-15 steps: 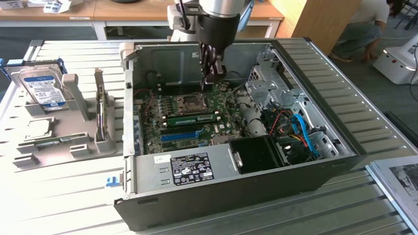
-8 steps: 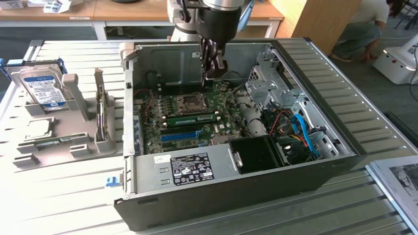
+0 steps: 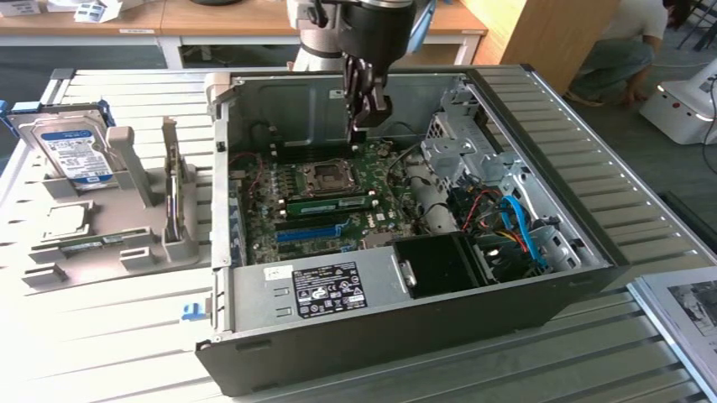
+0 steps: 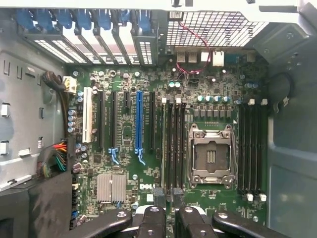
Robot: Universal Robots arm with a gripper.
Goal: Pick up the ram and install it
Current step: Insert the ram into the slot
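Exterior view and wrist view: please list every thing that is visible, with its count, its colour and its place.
computer case: one, black and grey, middle of the table, side open
motherboard: one, green, inside the case
ram: two, green, one on the motherboard beside the processor socket, one in the holder
processor socket: one, silver, empty
power supply: one, grey with black label, inside the case
holder: one, grey, exterior view's left of the case
hard drive: one, silver with blue-white label, upright in the holder
processor chip: one, silver, on the holder
table: one, white, under everything
person: one, crouching, exterior view's upper right
fingers: two, black, apart, empty, above the motherboard
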